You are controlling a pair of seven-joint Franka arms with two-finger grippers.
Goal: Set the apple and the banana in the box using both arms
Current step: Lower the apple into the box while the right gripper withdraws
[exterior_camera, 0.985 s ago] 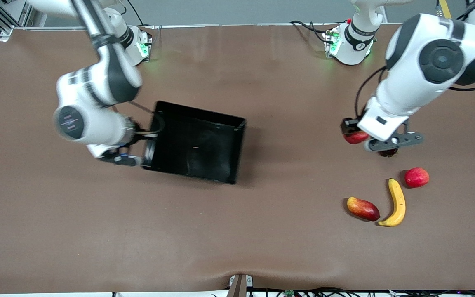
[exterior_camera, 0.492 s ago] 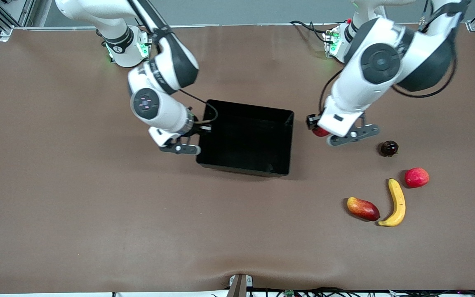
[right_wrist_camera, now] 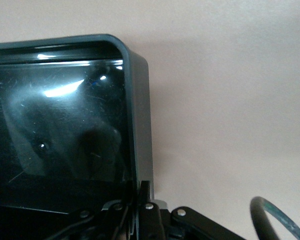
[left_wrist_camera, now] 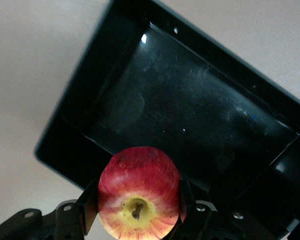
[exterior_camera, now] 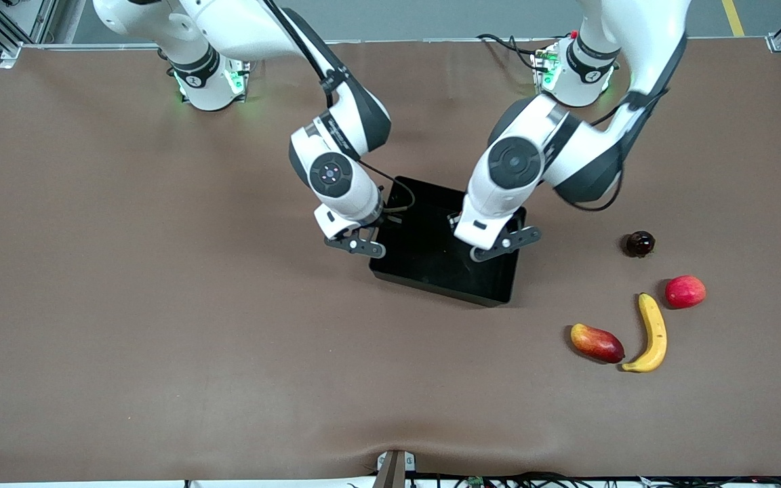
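Both white arms cover much of the shallow black plastic box point(exterior_camera: 445, 281) from the front, and the small dark round fruit point(exterior_camera: 639, 243) is too small to identify.

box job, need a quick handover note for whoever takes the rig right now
Left gripper: shut on the apple, hanging over the box, not released.
Right gripper: shut on the box wall at the right arm's end.
Box: mid-table, nothing inside yet.
Banana: on the table toward the left arm's end, nearer the front camera than the box, between a red-yellow fruit and a pinkish-red fruit. A small dark fruit lies farther from the front camera.
Done: apple picked up, box gripped.
Left: drop the apple in, then fetch the banana.
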